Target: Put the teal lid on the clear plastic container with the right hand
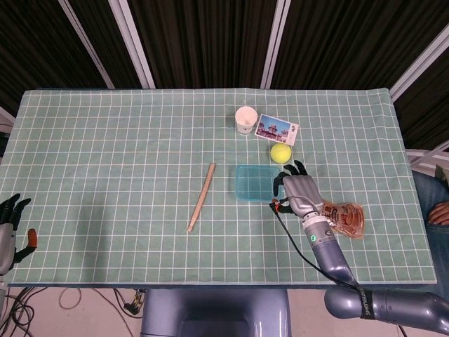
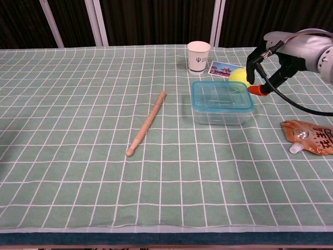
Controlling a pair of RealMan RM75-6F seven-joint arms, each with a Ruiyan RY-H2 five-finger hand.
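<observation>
Teal lid sits on the clear plastic container in the head view, between the wooden stick and my right hand, which holds nothing, fingers apart, just beside the container. My left hand is empty, fingers spread. Chest view: lid seated on container; right hand raised beside it, near the yellow ball.

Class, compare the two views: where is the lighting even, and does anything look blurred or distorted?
Head view: even light on the table, dark surroundings, lid sharp. Chest view: grid lines converge with perspective, right robot hand slightly soft, container shows no harsh glare.
</observation>
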